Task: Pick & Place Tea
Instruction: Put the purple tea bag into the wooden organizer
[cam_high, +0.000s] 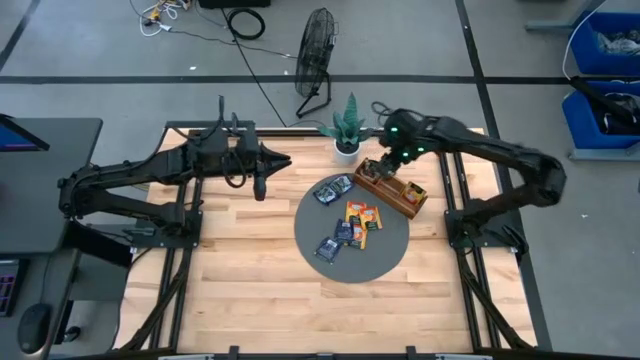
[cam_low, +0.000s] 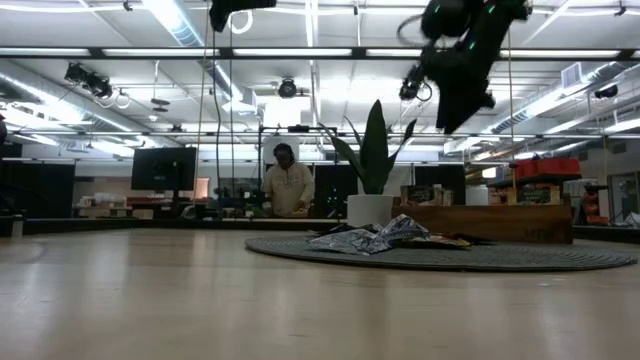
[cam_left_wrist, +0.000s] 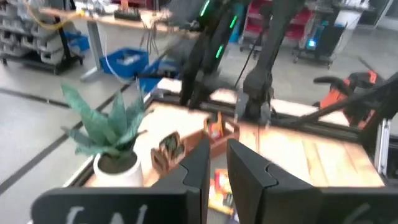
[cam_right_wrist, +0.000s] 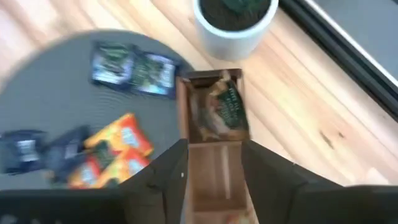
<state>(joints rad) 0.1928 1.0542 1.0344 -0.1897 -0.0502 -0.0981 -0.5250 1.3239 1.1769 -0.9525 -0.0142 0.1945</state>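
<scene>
1. Right gripper (cam_right_wrist: 211, 168) – moving over the end compartment of the wooden tray (cam_high: 400, 196); fingers parted, nothing between them. A green sachet (cam_right_wrist: 225, 109) lies slumped in that compartment, below and apart from the fingertips.
2. Left gripper (cam_high: 284, 160) – moves above the table's far left part, well apart from the work; fingers nearly together, holding nothing.
3. Tea, remaining – dark sachets (cam_high: 333, 189) near the mat's far edge, orange sachets (cam_high: 362, 216) at centre, more dark ones (cam_high: 329, 248) toward the near edge; all on the round grey mat (cam_high: 310, 235). An orange one also shows in the tray's near compartment.
4. Step in hand, as judged – moving off after release of the green sachet. To do it well: keep clear of the tray walls in any sideways travel; the sachet sits tilted, so a brush on the way out could drag it over the divider.
5. Edges – the tray rests on the mat's rim, just beside the potted plant (cam_high: 346, 128); its leaves crowd the far side.
6. Open room – toward the mat's centre and near side – the better route to the next sachet.
</scene>
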